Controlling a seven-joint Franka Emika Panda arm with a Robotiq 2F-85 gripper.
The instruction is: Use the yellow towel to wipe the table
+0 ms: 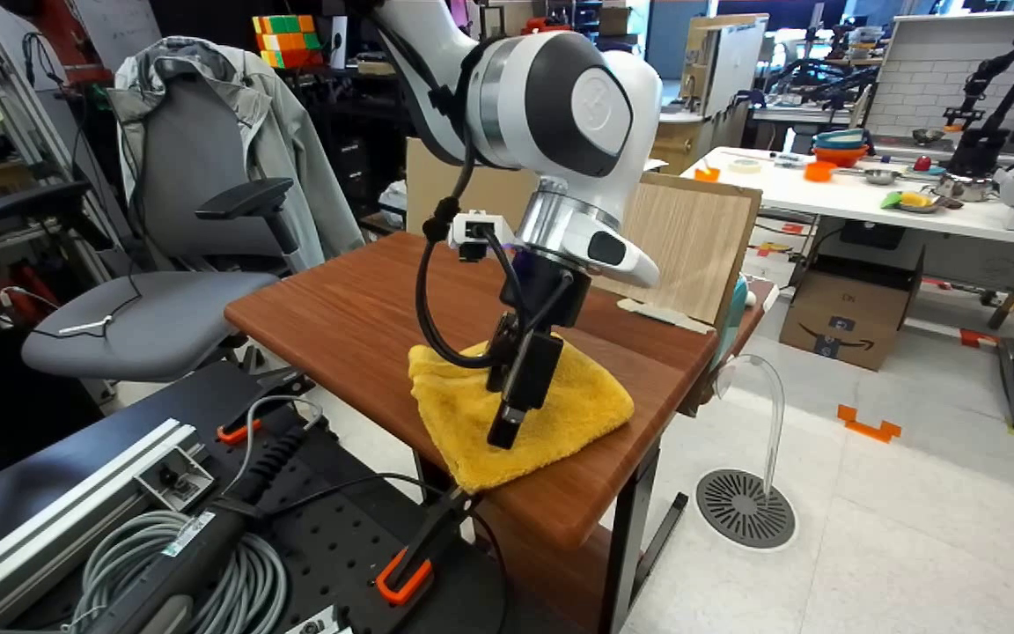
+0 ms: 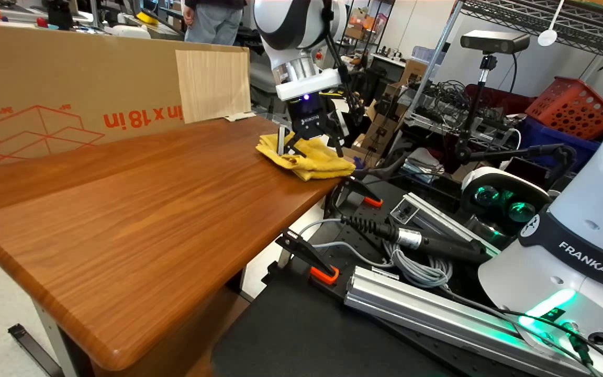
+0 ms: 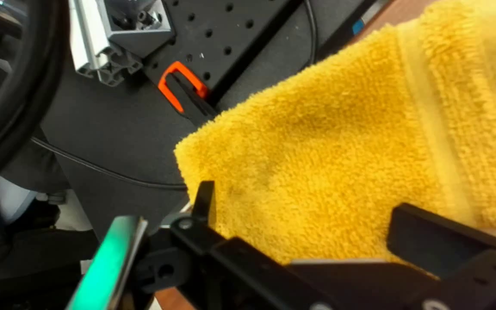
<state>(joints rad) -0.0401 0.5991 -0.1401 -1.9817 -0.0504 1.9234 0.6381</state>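
The yellow towel lies folded on the brown wooden table, at a corner near the black workbench. It also shows in an exterior view on the table's far end, and it fills much of the wrist view. My gripper points down over the towel, and in an exterior view the gripper has its fingers spread. In the wrist view the gripper is open with towel surface between and below the fingers. Nothing is clamped. I cannot tell whether the fingertips touch the cloth.
A cardboard panel and a wood-patterned board stand along the table's back edge. The black workbench adjoins the table, with an orange-handled clamp, coiled grey cable and aluminium rail. A grey chair stands beside the table.
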